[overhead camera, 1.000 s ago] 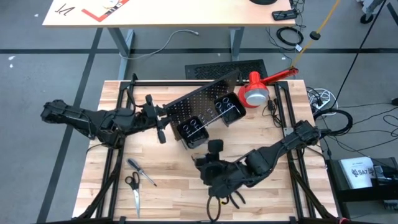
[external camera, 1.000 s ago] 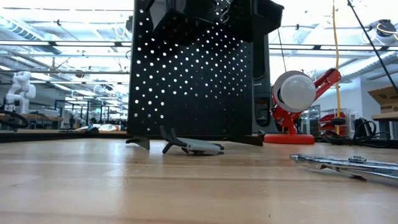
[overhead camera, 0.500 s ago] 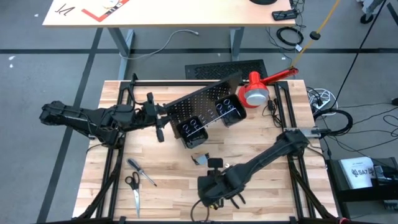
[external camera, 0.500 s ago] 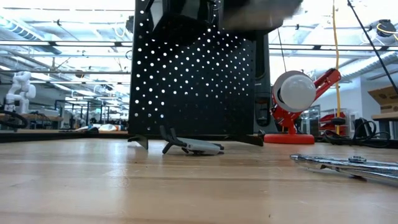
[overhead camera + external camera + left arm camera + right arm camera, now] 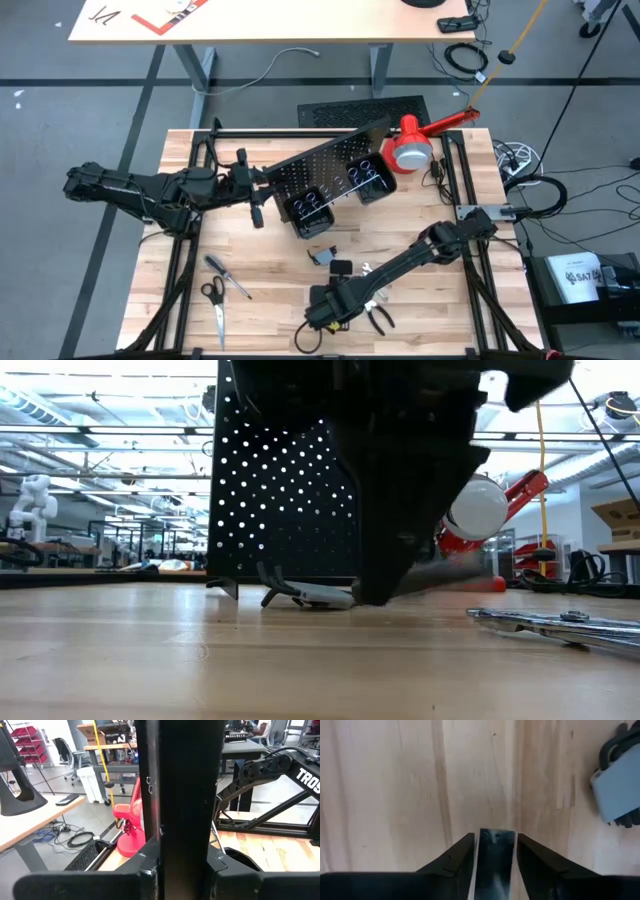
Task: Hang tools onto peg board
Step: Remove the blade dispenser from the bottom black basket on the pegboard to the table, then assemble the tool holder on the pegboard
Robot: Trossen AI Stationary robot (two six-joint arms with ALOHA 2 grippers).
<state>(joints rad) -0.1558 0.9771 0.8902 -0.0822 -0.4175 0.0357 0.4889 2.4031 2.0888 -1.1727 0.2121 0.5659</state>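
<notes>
The black peg board (image 5: pixel 330 170) stands upright on its feet (image 5: pixel 225 588) at the table's far middle, two box bins (image 5: pixel 340 195) on its near face. My left gripper (image 5: pixel 258 195) is shut on its left end. My right gripper (image 5: pixel 325 308) points down near the front edge, low over the wood, opening around a dark thing. On the table lie a screwdriver (image 5: pixel 228 277), scissors (image 5: pixel 213 302), pliers (image 5: pixel 378 317) and a small grey piece with dark legs (image 5: pixel 322 255). My left gripper pinches the peg board's left end edge (image 5: pixel 180 795) between its two fingers (image 5: pixel 150 870), coming level from the table's left. The board stays upright, its feet on the table. My right gripper opens its two fingers (image 5: pixel 457 857) on either side of a dark thing, from above, pointing down. In the low view a blurred grey length (image 5: pixel 450 573) sticks out level from the gripper, just above the table.
A red-and-white lamp (image 5: pixel 412 148) stands at the peg board's right end. A flat black slotted panel (image 5: pixel 360 108) lies beyond the table's far edge. Bare wood (image 5: pixel 270 320) lies between the scissors and my right gripper.
My right gripper has come down from well above the table to just over it, moving toward the near edge and tipping from a slant to pointing nearly straight down. The peg board and my left gripper have kept their place.
</notes>
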